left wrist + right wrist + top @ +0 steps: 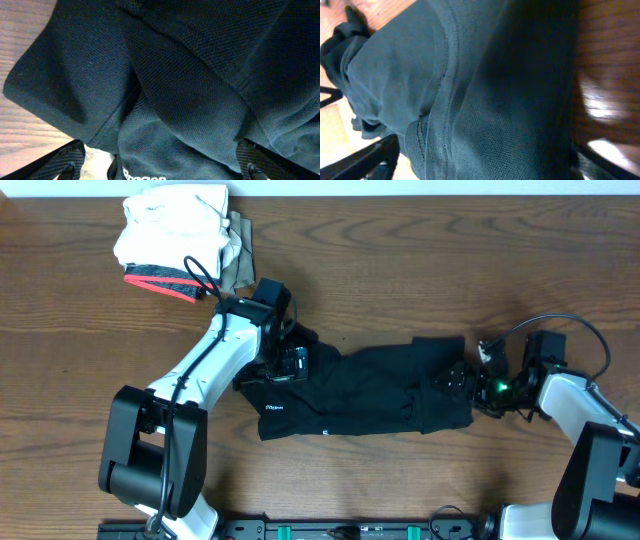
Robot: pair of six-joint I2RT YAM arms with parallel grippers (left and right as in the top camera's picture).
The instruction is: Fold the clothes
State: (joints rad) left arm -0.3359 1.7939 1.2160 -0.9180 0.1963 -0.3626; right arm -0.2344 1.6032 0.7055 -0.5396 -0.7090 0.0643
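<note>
One black shirt (370,390) rumpled on the table (450,260), one folded pile (175,235) further back. Two grippers on it: left gripper (290,362) and right gripper (462,377), fingers spread wide at the shirt's ends.

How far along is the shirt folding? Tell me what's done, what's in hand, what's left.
Done: little. The black shirt lies as a rumpled lengthwise band, not a neat fold.
In hand: the left gripper and right gripper sit open over its two ends, cloth between the jaws, nothing gripped.
Left: grip, fold the ends in, then probably add it to the folded stack.
</note>
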